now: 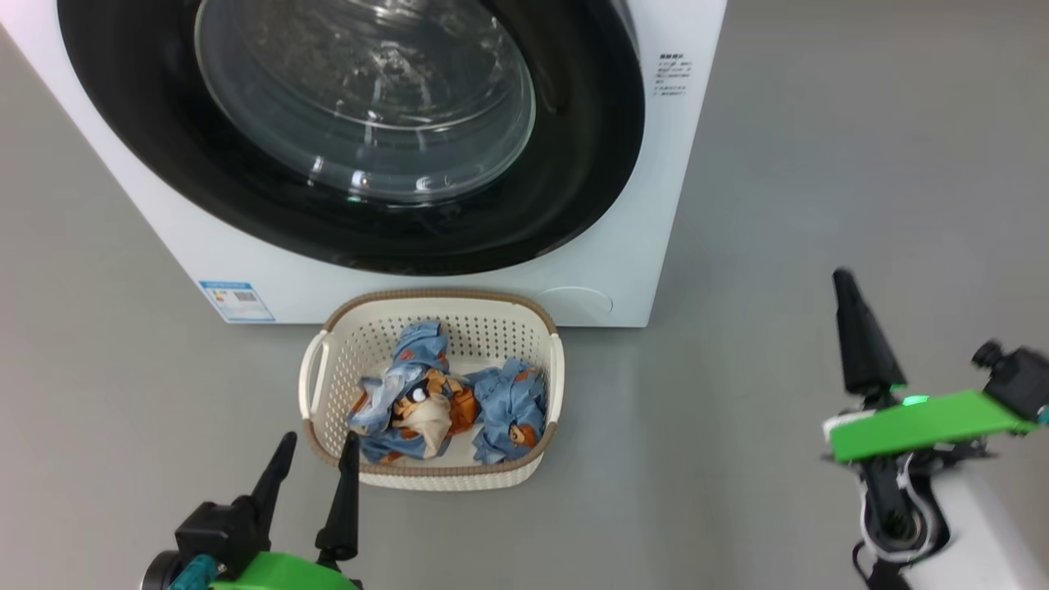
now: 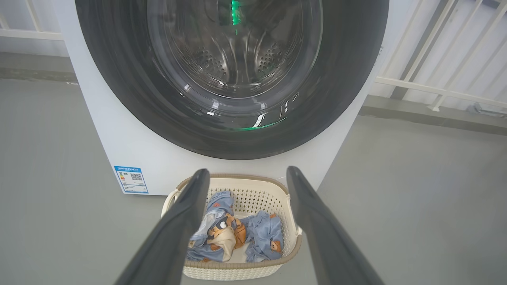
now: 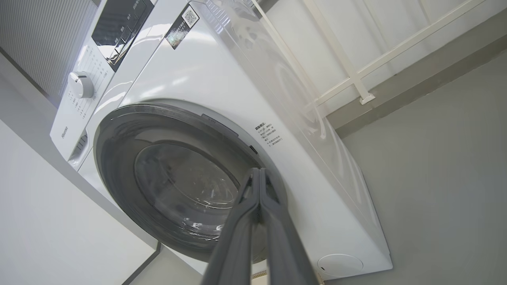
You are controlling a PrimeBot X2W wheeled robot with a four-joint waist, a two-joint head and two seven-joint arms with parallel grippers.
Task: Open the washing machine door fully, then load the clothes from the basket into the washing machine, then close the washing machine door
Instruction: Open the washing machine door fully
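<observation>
**Door slightly ajar; opening step in hand.** The washing machine (image 1: 688, 164) stands on the grey floor (image 1: 778, 205). The washing machine door (image 1: 574, 180) stands slightly ajar, with the glass bowl facing the robot. The basket (image 1: 442, 297) sits on the floor just in front of the machine's base and holds the clothes (image 1: 442, 401) in a crumpled heap.

The left gripper (image 1: 320, 442) hovers at the basket's near-left corner, its jaws spread wide and empty. The right gripper (image 1: 848, 295) stands well to the right of the machine, its jaws pressed together on nothing. In the right wrist view it points toward the door's right rim.

Judged good practice:
- Slip the closed tips into what looks like a recess on the rim's right side.
- Pull along the door's swing arc rather than straight out.
- Keep the sweep clear of the basket below.
</observation>
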